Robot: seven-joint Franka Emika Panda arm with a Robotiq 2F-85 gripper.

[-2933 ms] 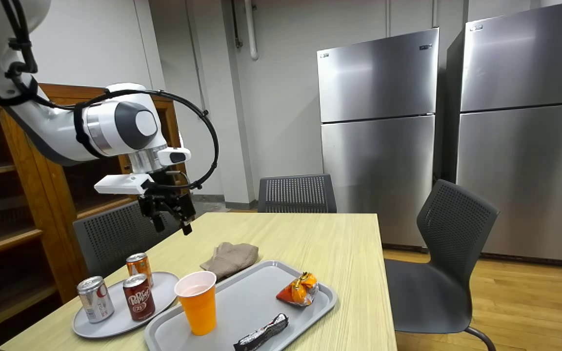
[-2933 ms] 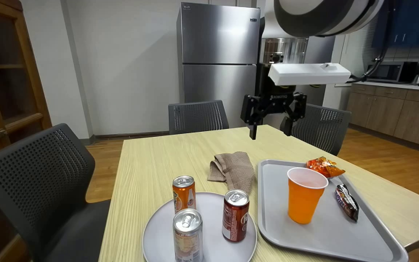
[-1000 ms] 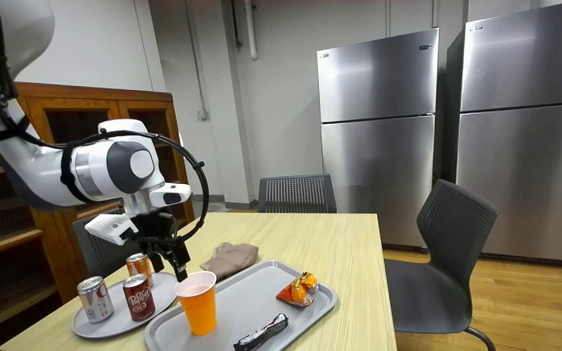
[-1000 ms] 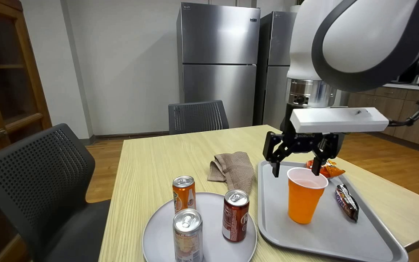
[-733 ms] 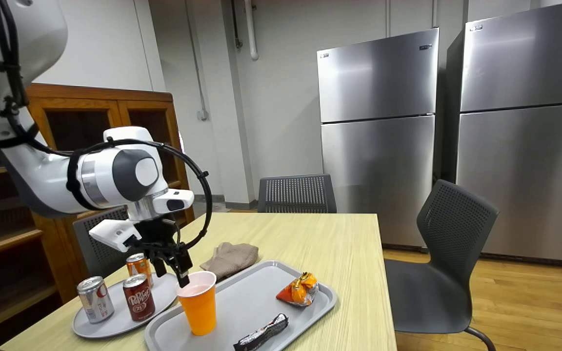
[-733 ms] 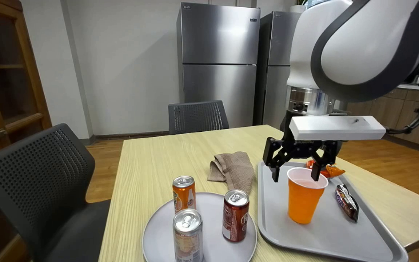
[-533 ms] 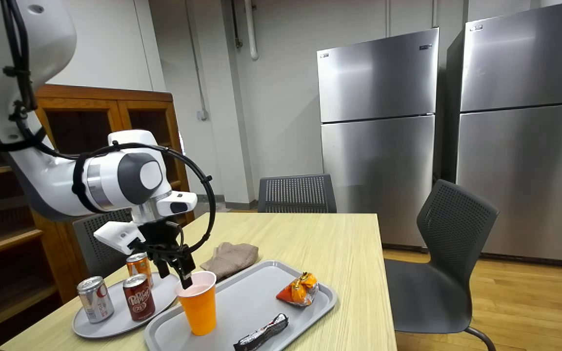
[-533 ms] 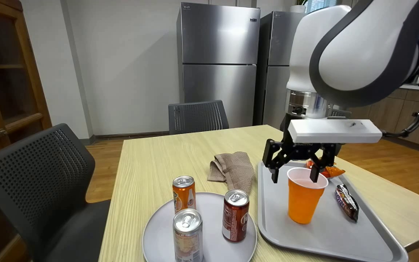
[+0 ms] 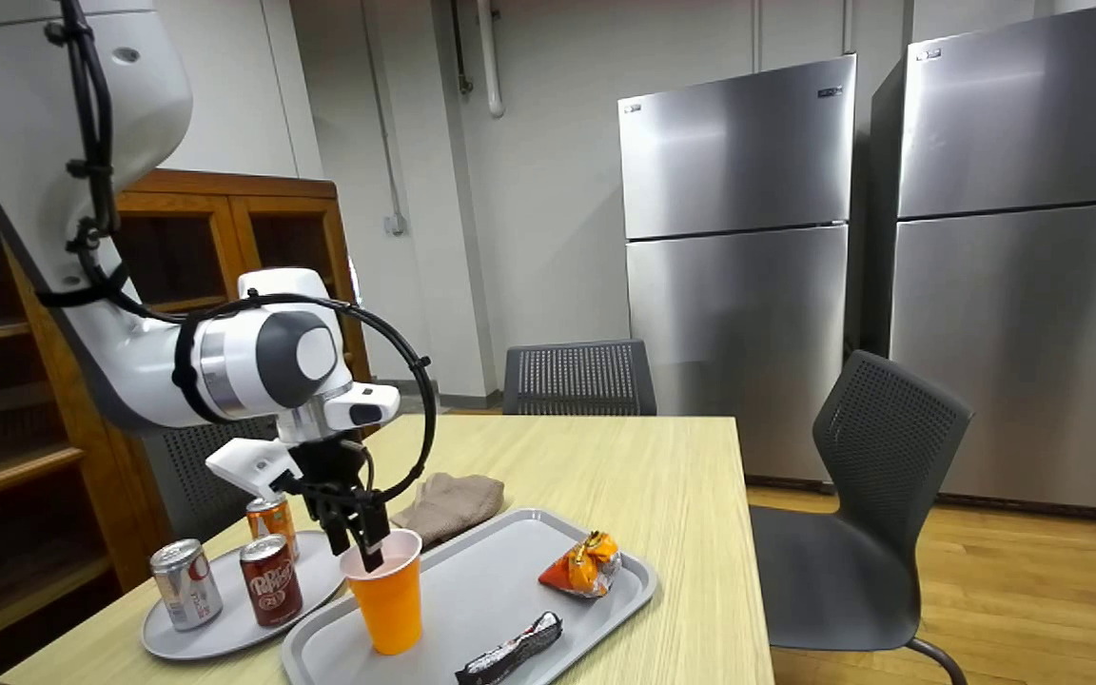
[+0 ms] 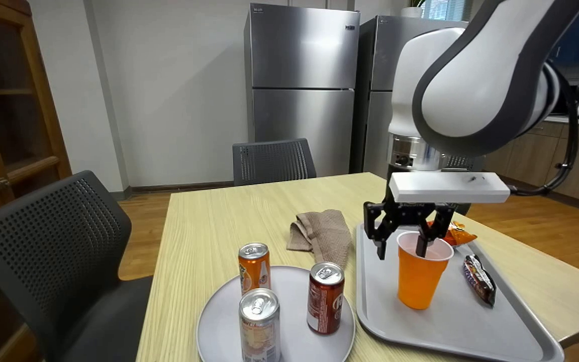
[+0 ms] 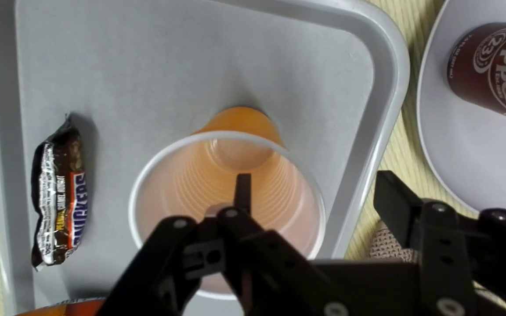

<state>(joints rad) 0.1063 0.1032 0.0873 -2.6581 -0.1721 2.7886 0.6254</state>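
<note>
My gripper [image 10: 401, 253] is open and holds nothing. It points down at an orange cup [image 10: 417, 281] with a white rim, which stands upright on a grey tray [image 10: 465, 327]. In the wrist view the gripper [image 11: 316, 193] has one finger [image 11: 243, 188] over the cup's mouth and the other finger [image 11: 393, 197] outside the rim, over the tray's edge. Whether the first fingertip is below the rim I cannot tell. A Snickers bar [image 11: 59, 197] and an orange snack bag [image 9: 586, 568] also lie on the tray. A brown cloth [image 9: 453, 504] lies beside it.
A grey round plate [image 10: 294, 301] beside the tray bears a silver can [image 10: 260, 332], an orange can [image 10: 254, 271] and a dark red can [image 10: 325, 301]. Dark chairs [image 9: 581, 381] stand round the wooden table [image 9: 605, 457]. Steel fridges [image 9: 738, 285] stand behind.
The gripper has come down from high above the table to the cup's rim. In the last half second it has shifted sideways and slightly lower. Cup, tray and cans have not moved.
</note>
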